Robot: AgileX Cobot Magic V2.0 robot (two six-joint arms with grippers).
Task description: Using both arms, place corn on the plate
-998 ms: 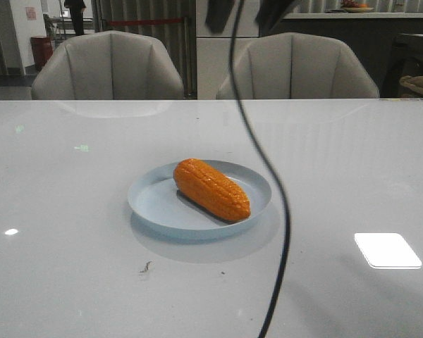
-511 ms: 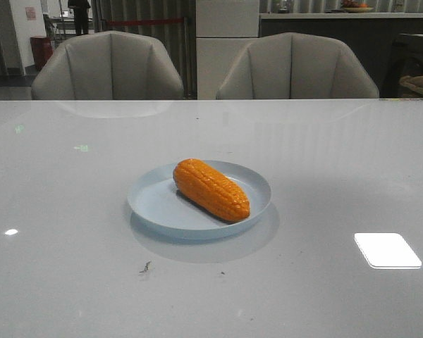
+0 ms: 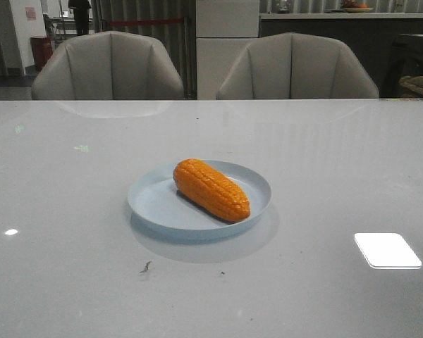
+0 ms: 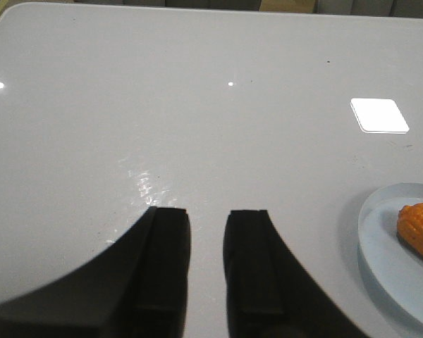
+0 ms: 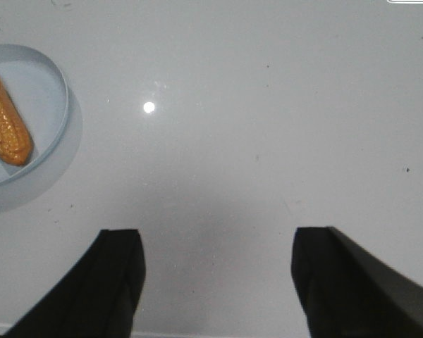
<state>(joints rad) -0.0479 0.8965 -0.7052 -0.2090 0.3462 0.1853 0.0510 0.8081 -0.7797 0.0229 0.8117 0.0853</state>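
The orange corn point(image 3: 211, 190) lies diagonally on the pale-blue plate point(image 3: 154, 203) in the middle of the table. Neither gripper shows in the front view. In the left wrist view my left gripper point(image 4: 206, 211) hovers over bare table with a narrow gap between its jaws and nothing in it; the plate point(image 4: 384, 246) and one end of the corn point(image 4: 421, 231) sit off to one side. In the right wrist view my right gripper point(image 5: 218, 232) is wide open and empty over bare table, apart from the plate point(image 5: 51, 105) and corn point(image 5: 7, 130).
The glossy white table point(image 3: 338, 162) carries bright light reflections point(image 3: 387, 250) and a small dark speck point(image 3: 146, 267) in front of the plate. Two grey chairs point(image 3: 107, 67) stand behind the table's far edge.
A dark cable and arm parts that hung across the front view one second ago have gone out of view. The corn and plate have not moved.
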